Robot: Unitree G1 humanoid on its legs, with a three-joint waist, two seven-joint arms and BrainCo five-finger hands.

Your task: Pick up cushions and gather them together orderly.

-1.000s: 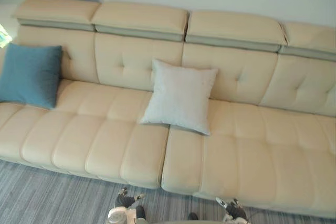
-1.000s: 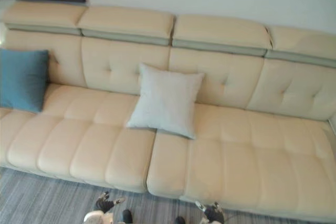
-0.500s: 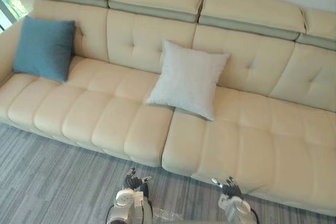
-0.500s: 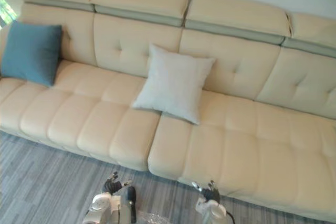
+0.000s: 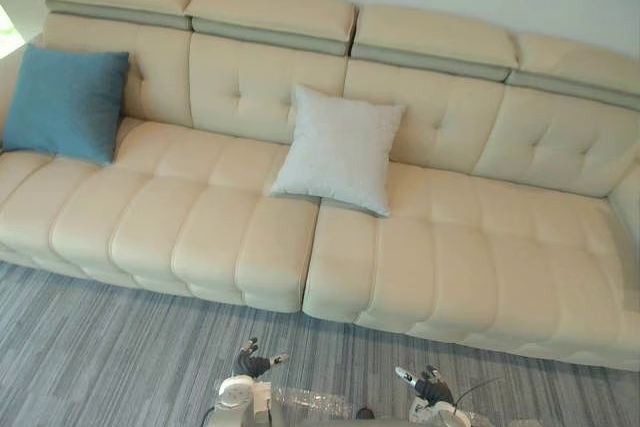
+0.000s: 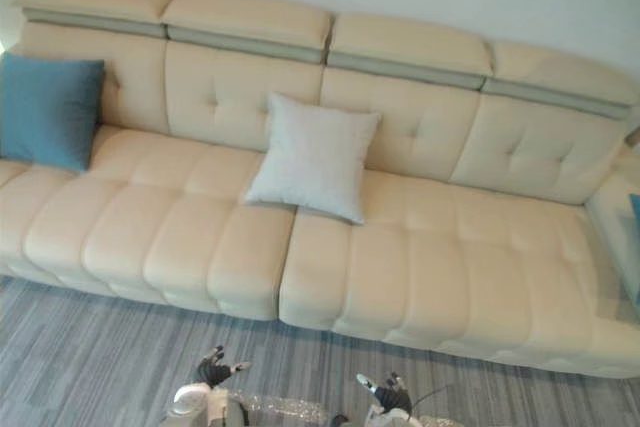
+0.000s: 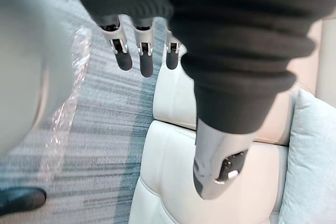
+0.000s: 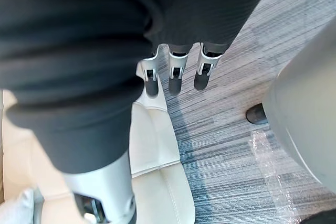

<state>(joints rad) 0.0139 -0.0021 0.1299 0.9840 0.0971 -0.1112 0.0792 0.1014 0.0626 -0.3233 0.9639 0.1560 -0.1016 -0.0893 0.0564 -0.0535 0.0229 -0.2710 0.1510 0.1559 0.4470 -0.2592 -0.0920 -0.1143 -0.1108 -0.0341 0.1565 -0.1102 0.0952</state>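
Over on the sofa (image 5: 450, 247) nothing has really budged in the last second. It's our view that swung about: the whole picture shifted, so that's the head camera moving, not the cushions. What we gained is the right end of the seat, and in the right eye view a sliver of blue (image 6: 634, 209) pokes in at that far edge. Could be another cushion, but we honestly can't tell from that little bit.

The blue cushion (image 5: 65, 102) leans against the backrest at the left end. The pale grey cushion (image 5: 338, 150) leans against the backrest near the middle, turned a bit askew, its lower edge over the gap between two seat sections. They sit well apart, so our read is that the gathering hasn't begun and we're just sizing things up.

Both hands hang low over the carpet (image 5: 100, 347) in front of the sofa, clear of it. The left hand (image 5: 252, 363) has its fingers (image 7: 145, 62) straight and the thumb off to one side, holding nothing. The right hand (image 5: 427, 384) is the same, fingers (image 8: 176, 80) out straight and empty.

The sofa looks like smooth cream leather, with plump ribs on the seat, button tufts on the back and flat headrest pads on top. Both cushions are square woven cloth, puffy in the middle with pointy corners, so we'd guess they squash easily in a grab. The carpet is grey with fine stripes.
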